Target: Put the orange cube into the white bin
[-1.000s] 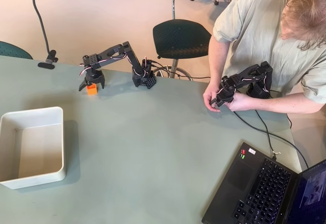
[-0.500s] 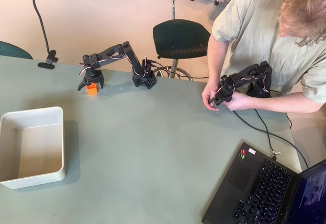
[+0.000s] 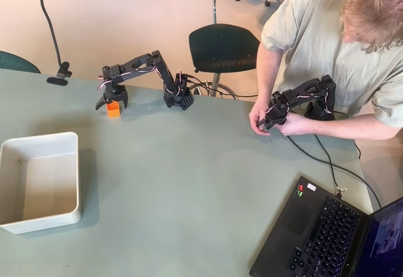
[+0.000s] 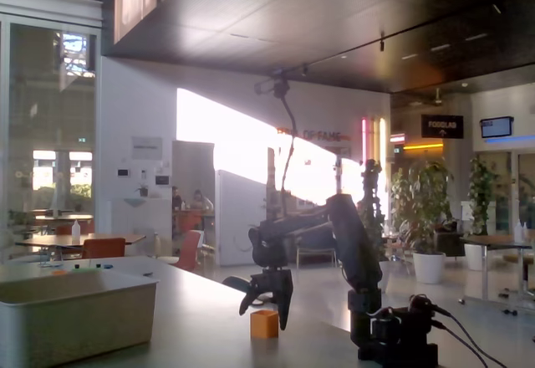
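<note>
On the worktop (image 3: 208,182), well apart from the white bin (image 3: 39,182), the orange cube (image 4: 264,324) sits between spread fingers (image 4: 282,304); probably light, rigid, slick plastic, best pinched across opposite flat sides.

The cube (image 3: 113,107) is bright orange. The bin (image 3: 39,181) at lower left is plain white. The arm (image 3: 141,69) and its hand (image 3: 111,101) are black. The tabletop (image 3: 189,182) is pale grey-green. The laptop (image 3: 327,233) at lower right is black.
</note>
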You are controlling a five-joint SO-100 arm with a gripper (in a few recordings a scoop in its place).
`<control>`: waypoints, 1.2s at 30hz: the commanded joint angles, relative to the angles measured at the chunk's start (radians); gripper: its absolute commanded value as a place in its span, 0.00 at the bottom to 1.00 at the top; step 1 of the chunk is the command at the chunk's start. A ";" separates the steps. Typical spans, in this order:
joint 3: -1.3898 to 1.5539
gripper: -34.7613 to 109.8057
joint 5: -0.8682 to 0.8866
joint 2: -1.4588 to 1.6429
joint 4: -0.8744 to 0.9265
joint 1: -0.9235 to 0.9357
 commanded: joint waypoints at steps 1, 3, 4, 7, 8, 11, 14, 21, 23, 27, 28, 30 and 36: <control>-0.020 0.77 -0.003 -0.012 -0.003 0.005; -0.026 0.77 -0.003 -0.043 -0.003 0.006; -0.026 0.77 -0.008 -0.055 -0.003 0.009; -0.028 0.77 -0.046 -0.066 -0.002 0.011; -0.028 0.77 -0.054 -0.064 -0.002 0.011; -0.028 0.77 -0.058 -0.055 -0.002 0.012; -0.028 0.77 -0.058 -0.052 -0.002 0.012; -0.029 0.77 -0.058 -0.046 -0.002 0.015; -0.029 0.77 -0.058 -0.032 -0.002 0.031; -0.029 0.77 -0.060 -0.009 -0.003 0.041; -0.029 0.77 -0.060 -0.009 -0.003 0.043; -0.031 0.76 -0.061 -0.009 -0.003 0.052; -0.049 0.63 -0.061 -0.006 -0.009 0.052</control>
